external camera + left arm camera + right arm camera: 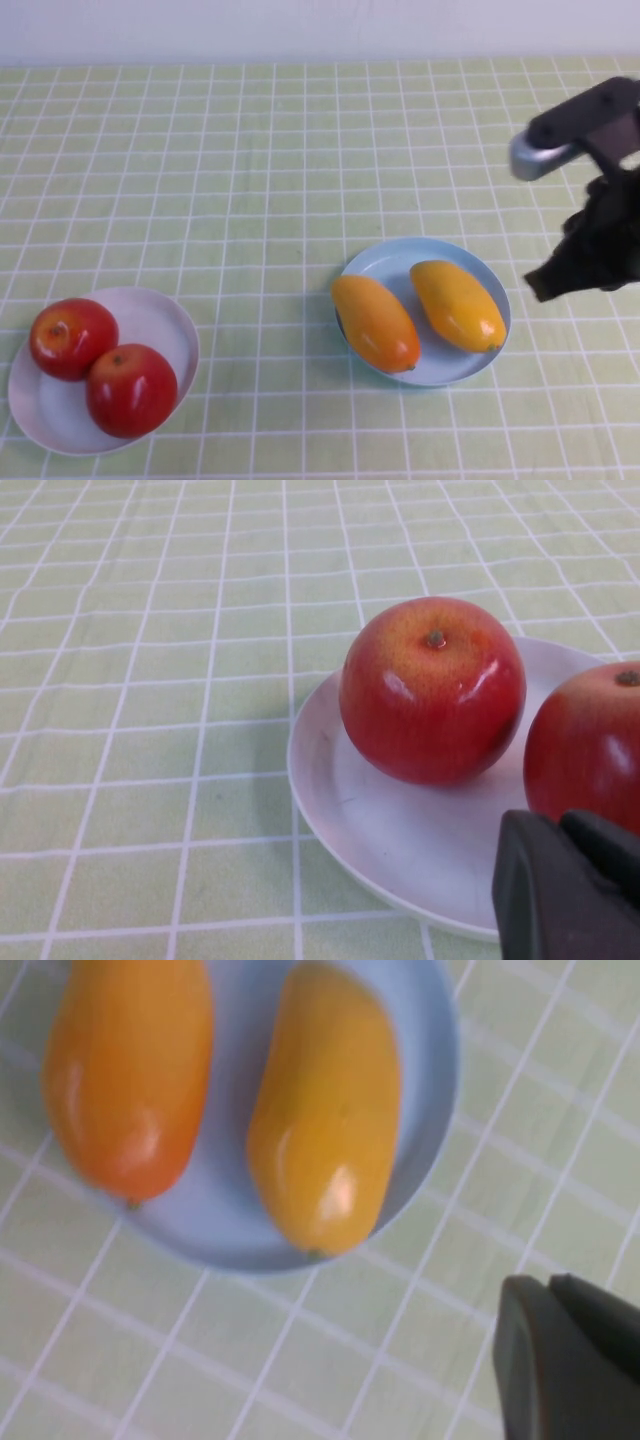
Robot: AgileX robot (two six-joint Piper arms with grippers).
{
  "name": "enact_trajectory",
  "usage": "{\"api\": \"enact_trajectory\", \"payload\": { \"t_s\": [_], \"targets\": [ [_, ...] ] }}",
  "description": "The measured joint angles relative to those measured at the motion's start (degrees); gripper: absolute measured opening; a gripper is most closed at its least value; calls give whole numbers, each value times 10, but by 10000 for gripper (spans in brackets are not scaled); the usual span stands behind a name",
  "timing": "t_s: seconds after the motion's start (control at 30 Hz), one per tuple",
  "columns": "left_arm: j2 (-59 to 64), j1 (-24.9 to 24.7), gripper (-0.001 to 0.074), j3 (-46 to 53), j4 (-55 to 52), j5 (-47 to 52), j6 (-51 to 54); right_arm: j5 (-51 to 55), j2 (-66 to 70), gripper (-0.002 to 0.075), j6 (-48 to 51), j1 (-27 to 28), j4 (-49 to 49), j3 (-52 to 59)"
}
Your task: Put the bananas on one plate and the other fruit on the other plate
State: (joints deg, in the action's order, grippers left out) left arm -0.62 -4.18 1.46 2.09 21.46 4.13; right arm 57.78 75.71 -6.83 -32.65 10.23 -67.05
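Two mangoes (325,1120) lie on the blue plate (425,1020), right end effector (565,1360) beside.

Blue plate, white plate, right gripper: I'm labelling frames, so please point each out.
Blue plate (385,259), high view, bare far rim.
White plate (160,310), high view, bare inside.
Right gripper (548,283), high view, fingertips.

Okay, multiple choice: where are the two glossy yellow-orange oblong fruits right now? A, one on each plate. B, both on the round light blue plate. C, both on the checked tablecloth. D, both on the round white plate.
B: both yellow-orange oblong fruits lie on the light blue plate, the two red apples sit on the white plate, and the right gripper hangs beside the blue plate, holding nothing.
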Motion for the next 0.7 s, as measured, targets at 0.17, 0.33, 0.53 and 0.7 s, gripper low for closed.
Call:
{"api": "enact_trajectory", "payload": {
  "t_s": [0.17, 0.33, 0.53, 0.7],
  "targets": [
    [0, 0, 4, 0, 0, 0, 0, -290, -163, -15, 0, 68, 77, 228],
    [0, 0, 4, 0, 0, 0, 0, -482, -346, -15, -54, 215, 83, 468],
    [0, 0, 4, 0, 0, 0, 0, -533, -571, -15, -78, 320, 66, 648],
    [0, 0, 4, 0, 0, 0, 0, -519, -682, -15, -80, 348, 25, 684]
  ]
}}
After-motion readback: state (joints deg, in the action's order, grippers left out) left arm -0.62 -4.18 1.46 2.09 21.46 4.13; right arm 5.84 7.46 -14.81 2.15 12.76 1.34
